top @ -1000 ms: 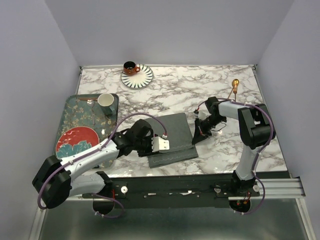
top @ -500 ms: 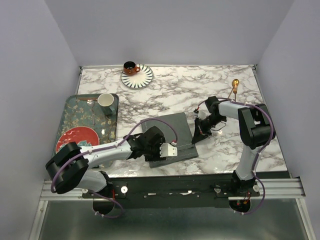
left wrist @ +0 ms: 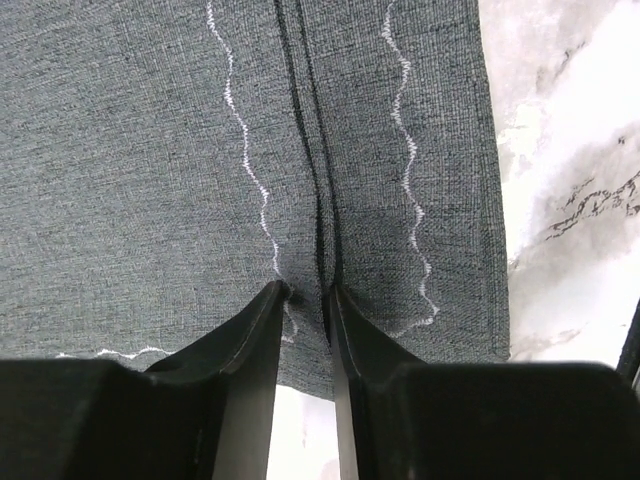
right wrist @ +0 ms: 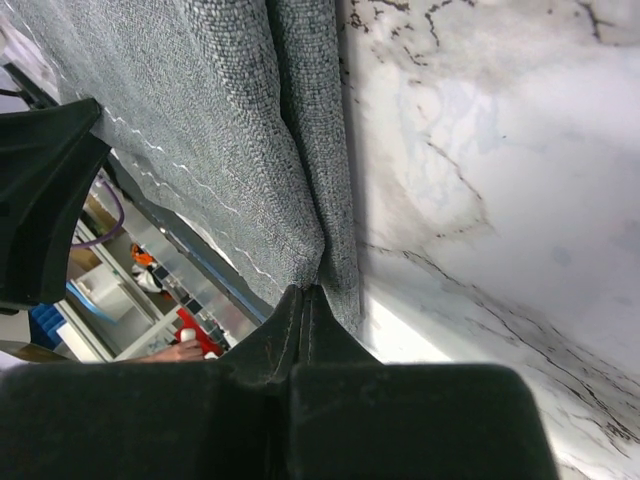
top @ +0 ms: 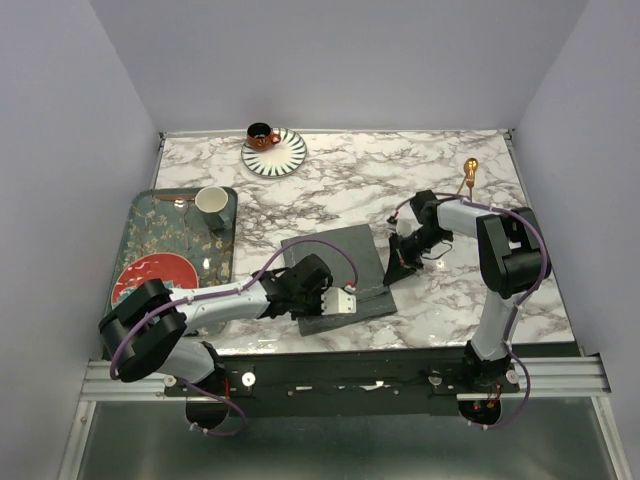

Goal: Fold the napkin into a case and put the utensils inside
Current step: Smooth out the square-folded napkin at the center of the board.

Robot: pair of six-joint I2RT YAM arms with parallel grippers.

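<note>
- Top view: left arm [top: 215, 305] lies across the near-left part of the napkin [top: 345, 255]. The left pincer's tips are hidden under the wrist.
- Left pincer [left wrist: 305, 292]: fingers [left wrist: 250, 340] stand a narrow gap apart. The tips sit on the cloth at its left edge, one on each side of a dark seam. Cannot tell whether any cloth is nipped.
- Right pincer [right wrist: 305, 292]: pressed together, pinching the napkin's folded right-hand edge where it meets the bench [top: 400, 170].
- Napkin sits mid-bench between the two pincers, folded flat in layers. From above it is a near-square patch with no strong long axis. It is turned slightly, its far edge rising toward the right.
- In the left wrist view the seam and the wavy pale stitching run straight away from the fingers.
- One gold utensil [top: 467, 175] lies at the far right of the bench, well apart from the napkin. Its round head points to the far edge and its handle runs back toward the near side.
- Second utensil not made out. A small glint on the tray [top: 150, 225] beside the pale cup [top: 211, 200] is too small to identify.
</note>
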